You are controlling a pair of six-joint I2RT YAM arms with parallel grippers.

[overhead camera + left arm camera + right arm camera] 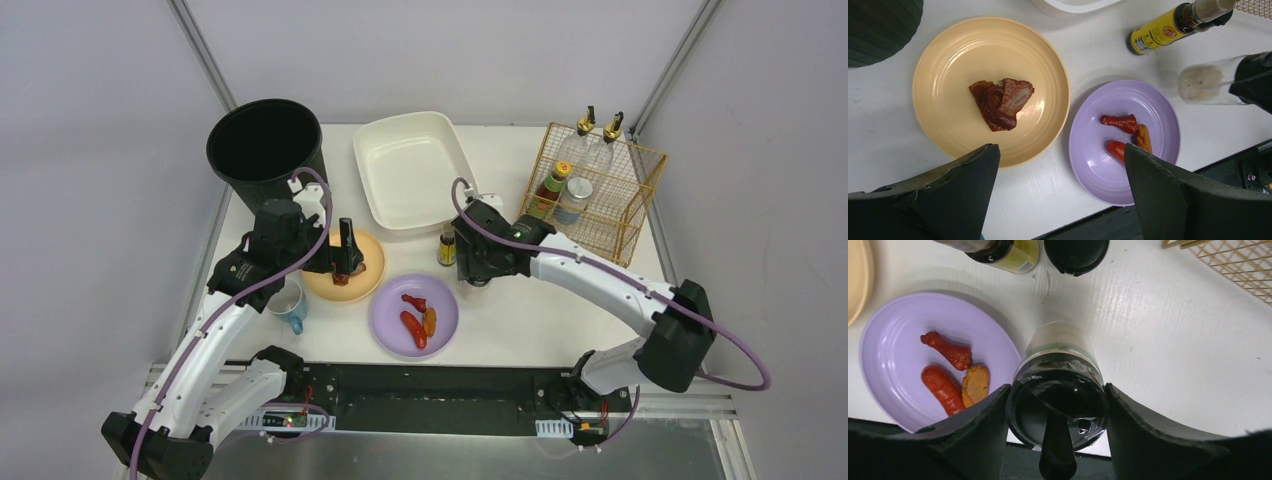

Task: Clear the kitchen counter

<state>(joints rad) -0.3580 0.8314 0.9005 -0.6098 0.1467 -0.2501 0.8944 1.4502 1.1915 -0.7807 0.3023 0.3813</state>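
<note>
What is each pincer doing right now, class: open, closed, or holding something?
Left pincer: open, empty, above the round yellow plate.
Right pincer: closed on the clear glass jar with a black lid.

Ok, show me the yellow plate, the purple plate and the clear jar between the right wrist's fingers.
yellow plate [943, 60]: left wrist view, bare upper-left inner surface.
purple plate [890, 335]: right wrist view, bare left part.
clear jar [1060, 342]: right wrist view, glass body beyond the black lid.
</note>
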